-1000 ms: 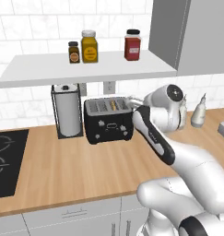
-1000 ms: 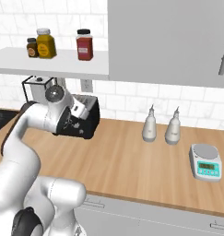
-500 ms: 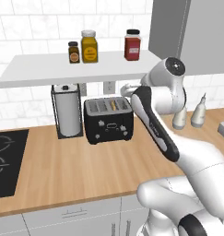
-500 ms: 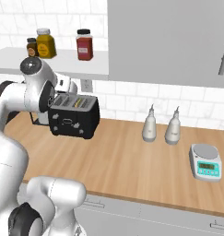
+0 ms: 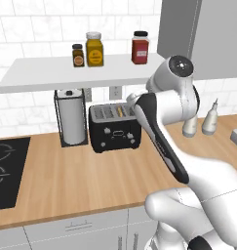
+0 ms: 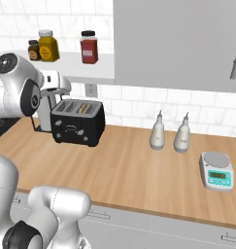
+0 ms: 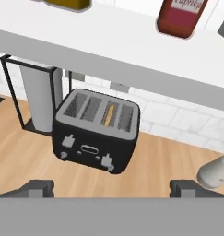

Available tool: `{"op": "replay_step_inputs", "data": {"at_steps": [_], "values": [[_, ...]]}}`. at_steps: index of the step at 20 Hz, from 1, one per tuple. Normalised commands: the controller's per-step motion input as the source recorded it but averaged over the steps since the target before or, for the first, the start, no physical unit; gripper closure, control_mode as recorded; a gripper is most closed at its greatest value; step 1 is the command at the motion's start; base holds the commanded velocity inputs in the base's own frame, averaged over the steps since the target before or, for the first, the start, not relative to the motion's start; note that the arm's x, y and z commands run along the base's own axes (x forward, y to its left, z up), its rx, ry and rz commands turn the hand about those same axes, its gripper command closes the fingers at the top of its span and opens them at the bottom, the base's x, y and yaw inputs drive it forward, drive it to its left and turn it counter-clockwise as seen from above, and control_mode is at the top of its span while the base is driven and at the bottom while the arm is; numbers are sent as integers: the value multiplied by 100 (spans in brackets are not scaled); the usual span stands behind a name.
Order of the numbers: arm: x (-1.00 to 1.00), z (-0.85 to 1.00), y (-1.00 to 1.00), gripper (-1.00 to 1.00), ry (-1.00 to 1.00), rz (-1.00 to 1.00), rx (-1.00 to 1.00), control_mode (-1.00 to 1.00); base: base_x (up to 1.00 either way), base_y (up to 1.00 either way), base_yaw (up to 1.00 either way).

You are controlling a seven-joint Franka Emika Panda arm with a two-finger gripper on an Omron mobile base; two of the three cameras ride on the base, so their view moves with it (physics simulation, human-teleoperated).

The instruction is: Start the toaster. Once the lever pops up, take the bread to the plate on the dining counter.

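The toaster (image 7: 96, 131) sits on the counter (image 7: 21, 156) under the shelf (image 7: 109, 50), bread (image 7: 110, 114) edge-up in its third slot, apparently unpopped. The tool (image 7: 111, 186) hovers at its 6 o'clock, tips spread wide and empty — backed off from the lever.

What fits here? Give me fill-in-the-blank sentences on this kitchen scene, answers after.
1. The bread sits in the ___ slot from the left of the toaster, in the hand view.
2. The gripper is ___.
3. Left of the toaster stands a roll of ___ towel.
4. The shelf carries ___ jars.

Answers: third; open; paper; three
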Motion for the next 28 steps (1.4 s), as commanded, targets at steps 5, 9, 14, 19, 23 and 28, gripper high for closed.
{"op": "replay_step_inputs", "data": {"at_steps": [5, 9, 14, 19, 23, 28], "values": [[-5, 28, 0, -100, 0, -6, 0, -100, 0, 0, 0], [-1, 11, 0, -100, 1, -8, 0, -100, 0, 0, 0], [0, 0, 0, -100, 0, 0, 0, -100, 0, 0, 0], [0, 0, 0, -100, 0, 0, 0, -100, 0, 0, 0], [0, 0, 0, -100, 0, 0, 0, -100, 0, 0, 0], [0, 0, 0, -100, 0, 0, 0, -100, 0, 0, 0]]}}
